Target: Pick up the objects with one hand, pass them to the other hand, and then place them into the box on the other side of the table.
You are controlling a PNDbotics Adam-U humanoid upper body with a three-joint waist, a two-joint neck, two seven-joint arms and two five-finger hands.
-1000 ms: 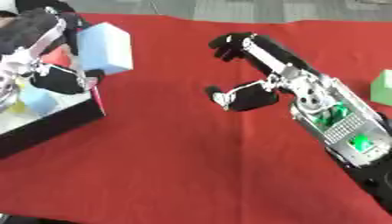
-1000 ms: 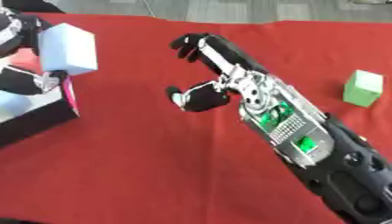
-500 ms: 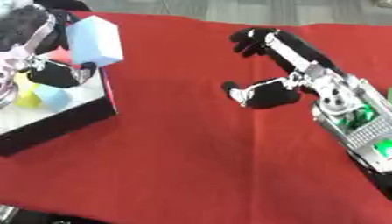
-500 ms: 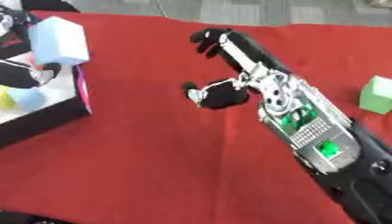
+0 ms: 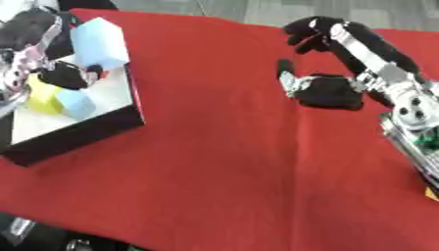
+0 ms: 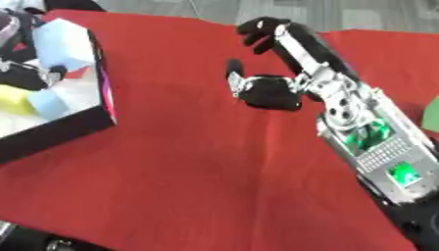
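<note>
A red cloth (image 5: 214,162) covers the counter, with grey floor showing beyond its far edge. At the far left sits a box (image 5: 82,135) with black walls and a white floor, set askew to the cloth's edge. Inside it lie a yellow block (image 5: 43,98) and, touching it on the right, a small pale blue block (image 5: 75,104); something red (image 5: 92,76) shows just behind them but is too small to make out.

Over the box's far end hangs the robot's left hand (image 5: 34,41), black and silver, its fingers (image 5: 67,78) curled around a large pale blue block (image 5: 99,43). That block is tilted and held above the box's far right corner, part of it overhanging the wall; whether it touches the box cannot be told.

Bare red cloth fills the middle of the counter.

To the right, well apart from the box, the right hand (image 6: 274,88) is raised above the cloth with nothing in it. Its fingers (image 6: 261,29) are stretched away from the camera and only bent at the tips, the thumb (image 6: 233,78) standing out to the left. The silver forearm (image 6: 373,139), with green lights behind a grille, runs down toward the lower right corner. At the right edge of the right eye view a sliver of a green thing (image 6: 431,115) rests on the cloth beside the arm.
</note>
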